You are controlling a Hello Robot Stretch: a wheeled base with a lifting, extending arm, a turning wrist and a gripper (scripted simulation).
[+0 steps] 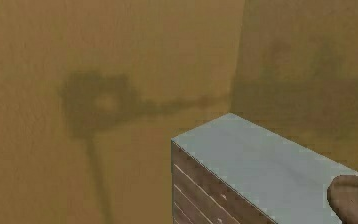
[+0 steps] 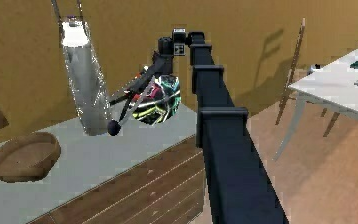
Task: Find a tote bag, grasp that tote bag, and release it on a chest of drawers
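Arm reaches out across the chest of drawers, grey top over brown wood fronts. The gripper is at the far end, thin fingers angled down toward 8 o'clock. The tote bag, pale grey and seen edge-on with straps running up past the top edge, sits at 10 o'clock from the fingertips, above the chest top. I can't tell whether its bottom rests on the top or hangs just off it, so I can't tell whether the gripper holds it, and finger spread can't be read either. Judgement: the bag is over the target surface, which fits the release step, with the arm stretched this far so the bag lands well in from the front edge. A multicoloured lump (black with green and pink streaks, not identifiable) sits at the gripper body, 3 o'clock from the bag. A brown bowl lies on the top at 7 o'clock from the bag, close enough to matter if the bag tips over. A white table and chair stand at 3 o'clock, well apart. The forward view has the chest corner at 5 o'clock against an ochre wall, with the bowl rim at the right edge.
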